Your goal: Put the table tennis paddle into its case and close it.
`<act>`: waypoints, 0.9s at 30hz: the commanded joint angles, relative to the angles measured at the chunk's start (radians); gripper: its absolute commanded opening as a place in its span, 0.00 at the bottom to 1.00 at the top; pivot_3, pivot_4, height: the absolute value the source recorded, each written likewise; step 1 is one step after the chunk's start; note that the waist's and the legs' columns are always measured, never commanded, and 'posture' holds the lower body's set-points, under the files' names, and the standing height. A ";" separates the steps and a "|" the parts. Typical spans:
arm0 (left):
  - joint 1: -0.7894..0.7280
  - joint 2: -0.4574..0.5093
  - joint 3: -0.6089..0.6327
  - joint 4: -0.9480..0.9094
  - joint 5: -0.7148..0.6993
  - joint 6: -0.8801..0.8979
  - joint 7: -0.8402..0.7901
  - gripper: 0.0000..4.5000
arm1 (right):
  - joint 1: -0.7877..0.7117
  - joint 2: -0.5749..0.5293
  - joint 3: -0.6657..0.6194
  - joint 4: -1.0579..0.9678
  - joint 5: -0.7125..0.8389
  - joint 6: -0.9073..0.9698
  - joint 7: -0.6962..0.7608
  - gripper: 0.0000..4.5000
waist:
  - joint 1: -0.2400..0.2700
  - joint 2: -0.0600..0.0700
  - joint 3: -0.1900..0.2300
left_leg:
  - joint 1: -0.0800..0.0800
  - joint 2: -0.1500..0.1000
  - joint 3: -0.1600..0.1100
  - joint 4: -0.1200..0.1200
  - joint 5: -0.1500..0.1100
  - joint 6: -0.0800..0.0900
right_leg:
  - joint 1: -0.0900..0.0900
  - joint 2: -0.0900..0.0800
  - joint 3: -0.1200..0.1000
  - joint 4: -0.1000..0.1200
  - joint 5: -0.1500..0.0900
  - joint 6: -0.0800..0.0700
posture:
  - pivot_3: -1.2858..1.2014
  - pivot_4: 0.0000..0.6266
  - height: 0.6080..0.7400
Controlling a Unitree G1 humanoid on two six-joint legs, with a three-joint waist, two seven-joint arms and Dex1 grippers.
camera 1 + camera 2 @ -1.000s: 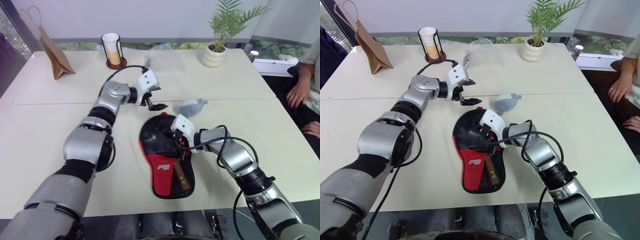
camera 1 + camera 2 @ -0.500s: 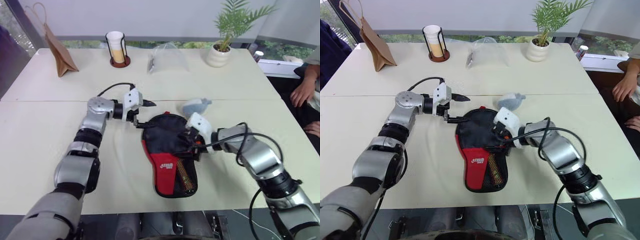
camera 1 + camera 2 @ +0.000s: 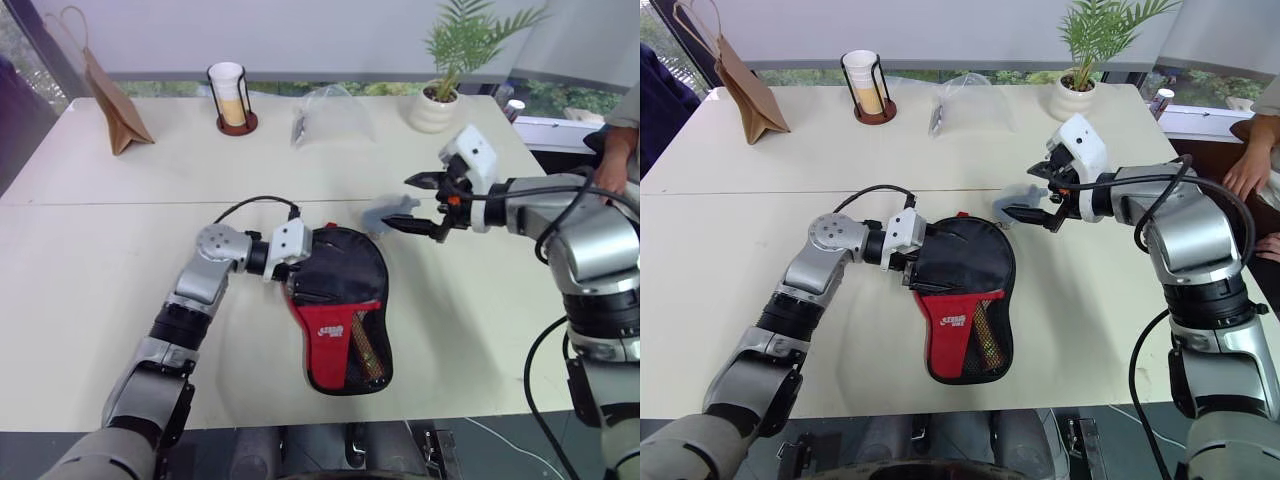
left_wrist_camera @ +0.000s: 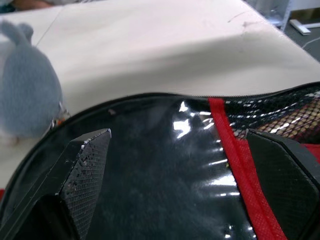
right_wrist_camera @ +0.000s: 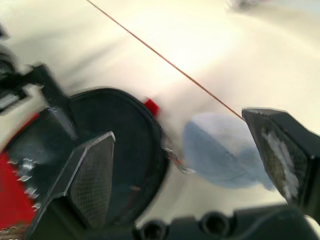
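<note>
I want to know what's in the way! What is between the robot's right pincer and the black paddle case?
The grey fuzzy pouch lies on the table between the open right pincer and the case, as both eye views show.

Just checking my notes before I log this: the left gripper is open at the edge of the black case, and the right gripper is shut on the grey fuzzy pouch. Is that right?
Not quite. In the left eye view the right gripper is open, hanging in the air beside the grey fuzzy pouch and holding nothing. The left gripper is indeed open at the edge of the case.
</note>
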 commanded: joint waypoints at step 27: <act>0.004 -0.017 -0.123 0.077 0.079 -0.006 0.161 1.00 | -0.421 0.231 0.203 1.076 -0.383 -0.626 0.157 0.57 | -0.015 0.003 0.001 | 0.000 0.000 0.001 0.000 0.000 0.000 | 0.000 0.000 0.000 0.001 0.001 0.002 | 0.52 0.24 1.00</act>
